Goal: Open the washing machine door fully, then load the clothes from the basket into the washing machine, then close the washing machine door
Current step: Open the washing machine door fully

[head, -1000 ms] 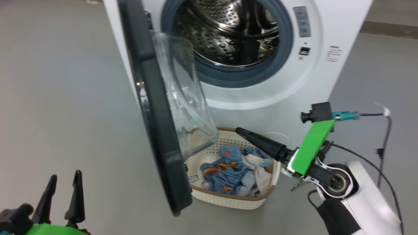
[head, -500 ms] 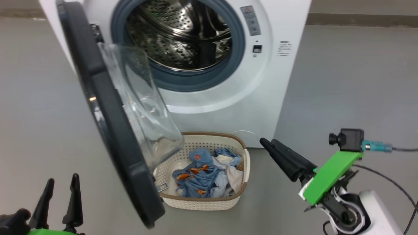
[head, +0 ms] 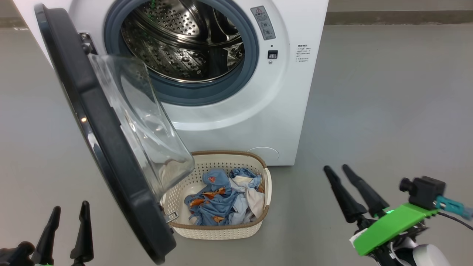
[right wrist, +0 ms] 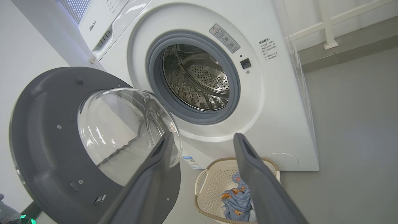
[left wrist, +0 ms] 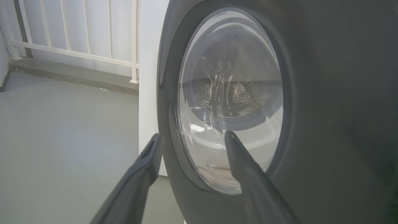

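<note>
door: round, glossy black, glass bowl | basket: perforated cream | clothes: seemingly soft

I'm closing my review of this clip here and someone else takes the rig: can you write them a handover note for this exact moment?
Left end effector: open, empty, low by the outer face of the washing machine door.
Right end effector: open, empty, above the floor right of the basket.
Door stands open, its glass bowl overhanging the basket's left end; the drum looks empty.
Clothes all lie in the basket, in front of the washing machine.
Done: door opened, perhaps not fully. Left: swing it wider if needed, load the clothes, close the door.
</note>
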